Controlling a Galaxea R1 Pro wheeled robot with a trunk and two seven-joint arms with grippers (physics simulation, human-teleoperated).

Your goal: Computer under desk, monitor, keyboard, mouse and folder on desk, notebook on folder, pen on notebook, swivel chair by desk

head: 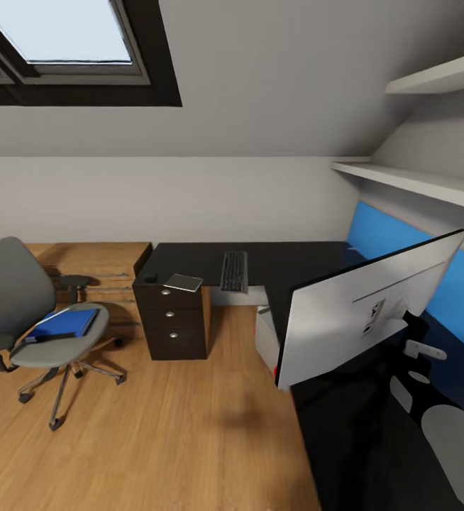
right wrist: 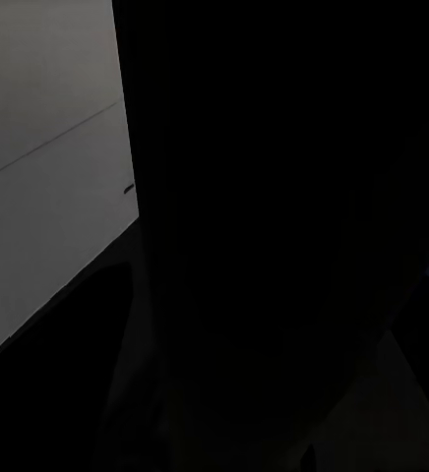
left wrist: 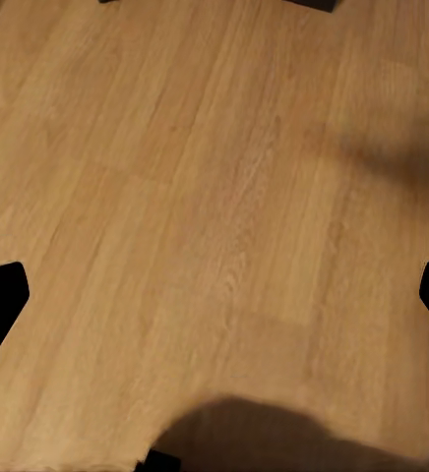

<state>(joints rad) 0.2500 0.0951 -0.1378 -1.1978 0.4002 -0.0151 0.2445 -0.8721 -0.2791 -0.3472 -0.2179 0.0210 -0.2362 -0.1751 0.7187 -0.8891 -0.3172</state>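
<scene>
Two grippers were mine: my left gripper (left wrist: 214,300) gaped wide above the wooden floor (left wrist: 224,197), empty; my right one's state I couldn't tell.

1. Swivel chair (head: 26,319): tall back cut off by the head view's left edge; seat partly covered by the folder (head: 65,323).
2. Computer (head: 266,344): mostly hidden under the desk (head: 289,259) and behind the monitor (head: 363,305).
3. Dark item on the folder's near edge: too small to identify, possibly a pen.
4. Left gripper (left wrist: 214,300): only dark fingertips (left wrist: 0,300) visible, clipped at both edges of the left wrist view.
5. Right wrist view: mostly black, the monitor's grey panel visible at upper left.
</scene>
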